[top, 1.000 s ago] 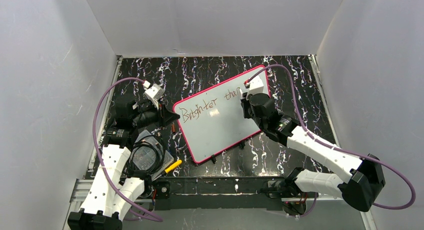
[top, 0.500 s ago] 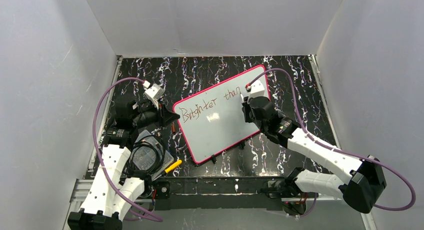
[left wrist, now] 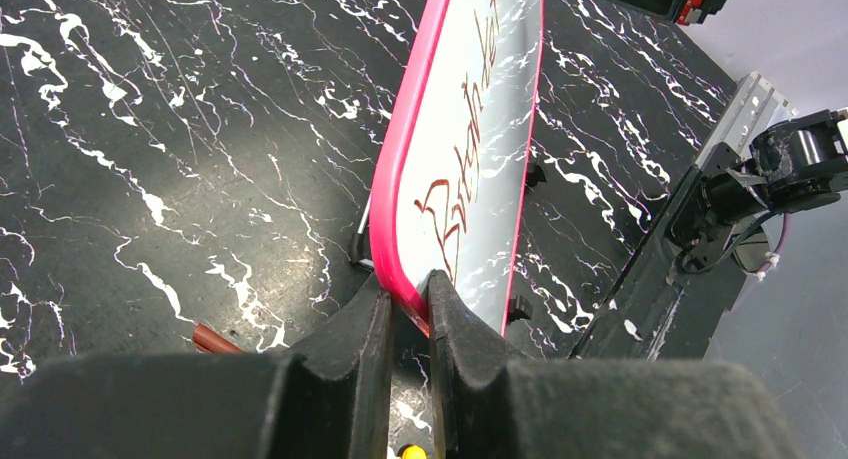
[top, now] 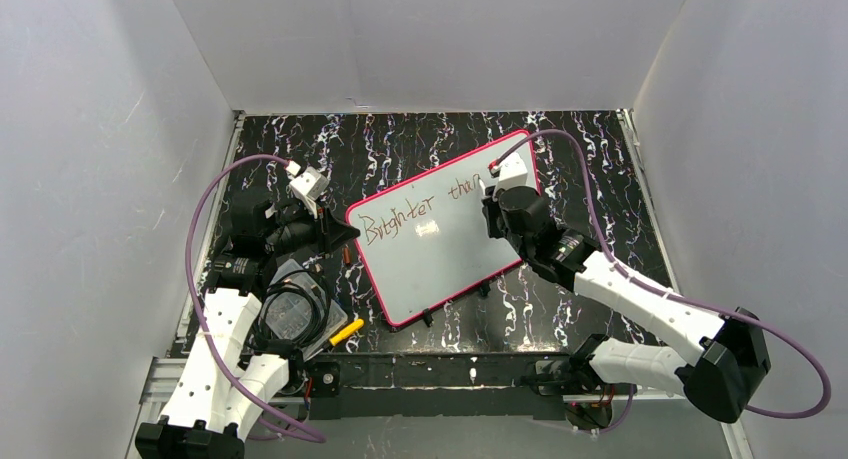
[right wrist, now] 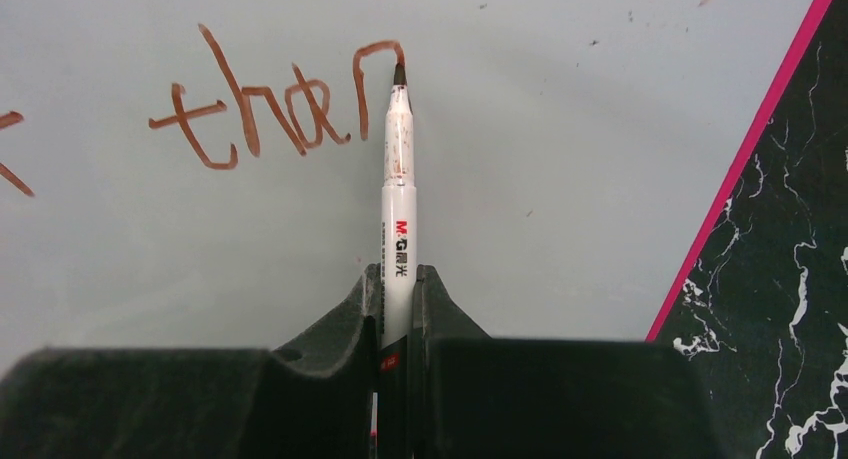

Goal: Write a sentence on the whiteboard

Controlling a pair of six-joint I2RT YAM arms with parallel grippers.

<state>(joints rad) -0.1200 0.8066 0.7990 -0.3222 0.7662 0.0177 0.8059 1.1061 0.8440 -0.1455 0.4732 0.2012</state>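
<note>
The black, white-veined table point(top: 600, 179) stands between plain white walls point(top: 430, 39). The left gripper point(left wrist: 408, 309) is clamped on the pink left edge of the whiteboard point(top: 440, 259), which lies slanted mid-table. The right gripper point(right wrist: 397, 279) is clamped on a marker point(right wrist: 398, 179), its tip at the sentence point(right wrist: 222, 106), now "Brighter than". The whiteboard has not moved since a second ago.

Black, white-veined table point(top: 400, 149) boxed in by white walls point(top: 100, 129); at its near left, a clear case point(top: 290, 317) of coiled cable beside a small yellow object point(top: 347, 331).
</note>
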